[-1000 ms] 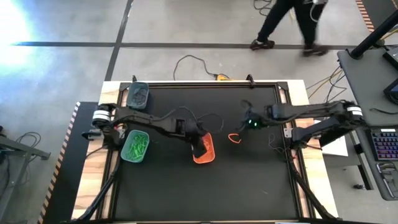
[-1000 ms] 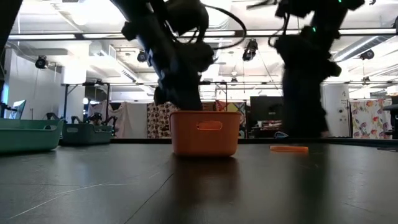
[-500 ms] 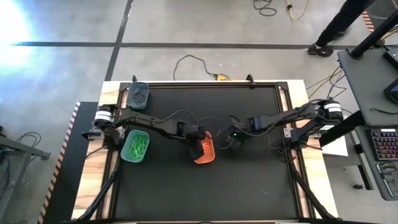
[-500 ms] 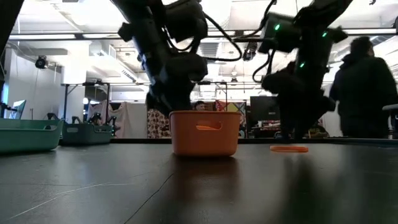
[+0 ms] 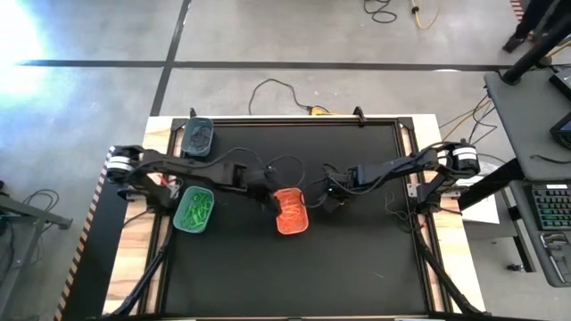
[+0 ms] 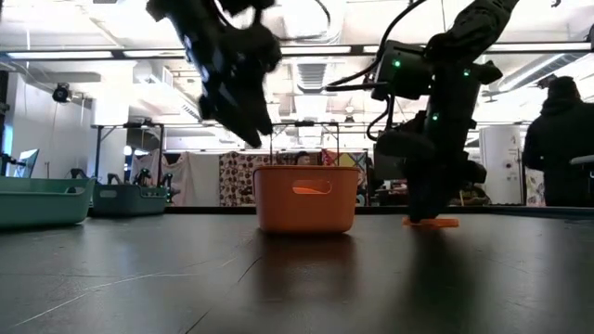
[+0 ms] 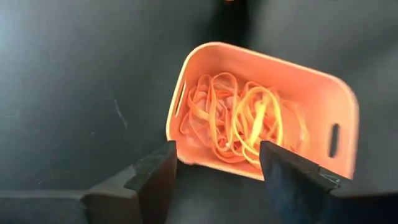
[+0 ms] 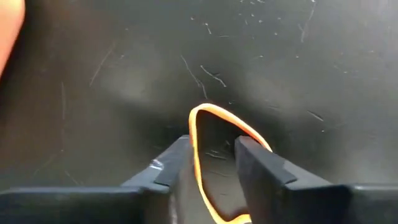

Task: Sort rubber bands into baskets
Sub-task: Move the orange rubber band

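A: What is the left gripper (image 7: 214, 163) doing?

B: It is hovering with its fingers spread and nothing between them, just off the orange basket (image 5: 292, 210) at about ten o'clock from it in the high view. In its wrist view the basket (image 7: 261, 112) is lying past the fingertips with a tangle of orange rubber bands (image 7: 239, 121) sitting inside.

A: And the right gripper (image 8: 211, 163)?

B: It is sitting down at the black table (image 5: 357, 267), at about three o'clock from the orange basket and near it. Its jaws are pinching in on one orange rubber band (image 8: 217, 134) lying flat on the table; one side of the loop is running between the fingers, but I cannot tell whether they are gripping it yet.

A: Where are the other baskets sitting?

B: The light green basket (image 5: 194, 209), full of green bands, is sitting at nine o'clock from the orange one, and the dark basket (image 5: 198, 137) is at the table's eleven o'clock corner.
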Robot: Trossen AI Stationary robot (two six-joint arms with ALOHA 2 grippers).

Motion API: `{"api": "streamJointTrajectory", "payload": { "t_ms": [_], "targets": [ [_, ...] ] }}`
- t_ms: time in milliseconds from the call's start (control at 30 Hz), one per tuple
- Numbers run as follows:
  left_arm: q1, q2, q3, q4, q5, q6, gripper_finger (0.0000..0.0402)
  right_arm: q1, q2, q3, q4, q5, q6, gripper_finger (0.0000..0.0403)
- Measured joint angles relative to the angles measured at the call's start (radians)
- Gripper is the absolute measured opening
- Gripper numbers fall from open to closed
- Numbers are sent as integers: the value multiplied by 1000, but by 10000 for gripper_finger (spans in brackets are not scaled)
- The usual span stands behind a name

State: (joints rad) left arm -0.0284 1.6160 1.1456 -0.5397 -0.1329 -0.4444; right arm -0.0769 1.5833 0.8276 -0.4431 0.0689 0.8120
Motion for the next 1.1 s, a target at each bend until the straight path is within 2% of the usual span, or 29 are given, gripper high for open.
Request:
{"api": "streamJointTrajectory", "payload": {
  "t_ms": [100,200,300,367,633,833,1100],
  "targets": [
    [-1,-101,-46,-1,-12,-1,220,1,-4,6,0,-3,-2,71],
    [6,-217,-97,-28,-97,6,221,5,-2,31,10,-19,-38,22],
    [24,-337,-133,-52,-236,35,222,4,13,66,18,-27,-78,13],
    [34,-410,-156,-54,-277,64,222,-5,35,90,8,-27,-115,12],
    [45,-600,-239,-27,-218,112,222,-87,168,287,6,-20,-292,9],
    [42,-680,-328,-1,-174,-12,222,-155,330,510,11,-19,-391,9],
    [37,-714,-461,26,-164,-163,222,-179,536,763,-40,-96,-431,22]
  ]
}}
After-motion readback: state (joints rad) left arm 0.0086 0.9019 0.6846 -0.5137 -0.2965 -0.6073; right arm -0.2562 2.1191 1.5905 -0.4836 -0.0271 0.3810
